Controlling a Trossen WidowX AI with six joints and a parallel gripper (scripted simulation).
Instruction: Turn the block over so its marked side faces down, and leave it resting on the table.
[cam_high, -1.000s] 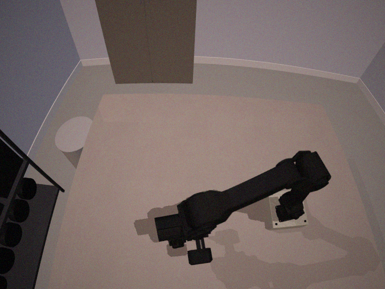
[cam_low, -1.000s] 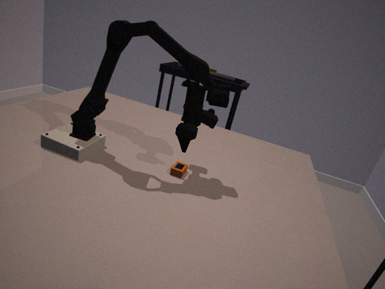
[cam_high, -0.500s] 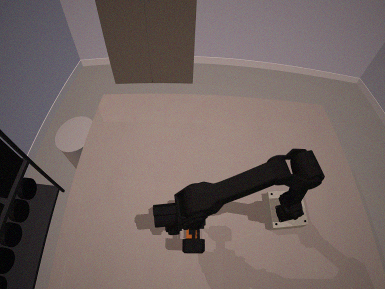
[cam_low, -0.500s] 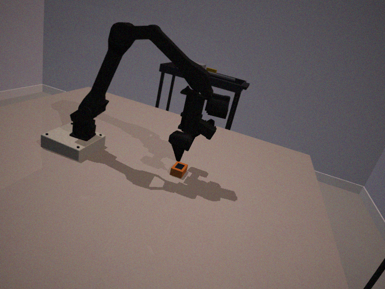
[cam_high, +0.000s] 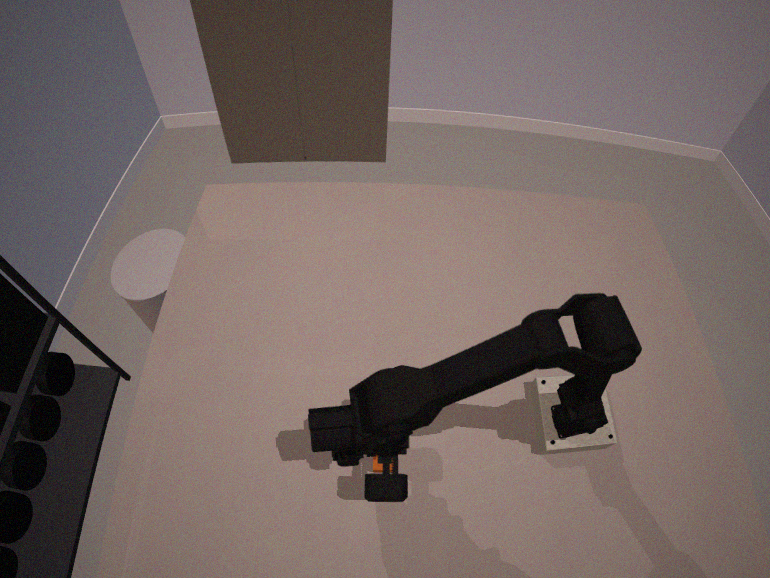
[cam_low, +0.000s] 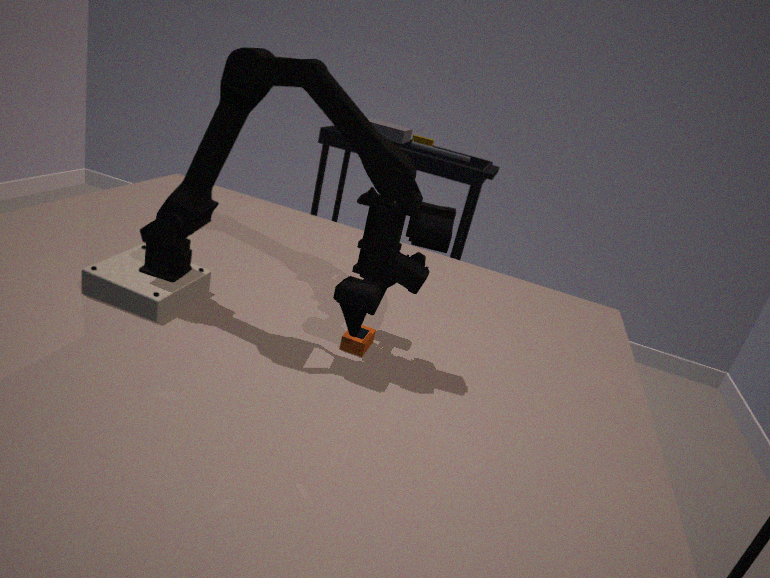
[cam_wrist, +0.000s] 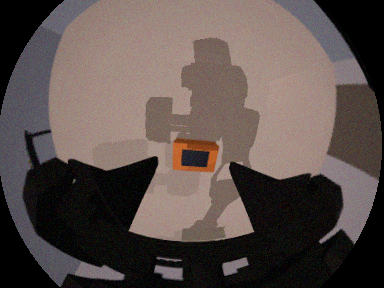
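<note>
An orange block (cam_high: 377, 463) (cam_low: 355, 345) (cam_wrist: 177, 157) rests on the table (cam_high: 310, 279) (cam_low: 248, 466) (cam_wrist: 120, 65). Its dark rectangular mark (cam_wrist: 195, 158) is on the upper face, shown in the wrist view. In the top view the arm and a finger hide most of the block. My gripper (cam_wrist: 195, 163) is open and points down above the block. In the wrist view the block shows between the two fingertips, with a gap on each side. In the exterior view the near finger overlaps the block's top, so its exact height is hard to tell.
The arm's pale base plate (cam_high: 581, 442) (cam_low: 118, 295) is bolted on the table. A black rack (cam_high: 93, 423) (cam_low: 475, 166) stands beyond the table edge. A pale round stool or bin (cam_high: 146, 264) stands beside the table. The arm's shadows lie around the block.
</note>
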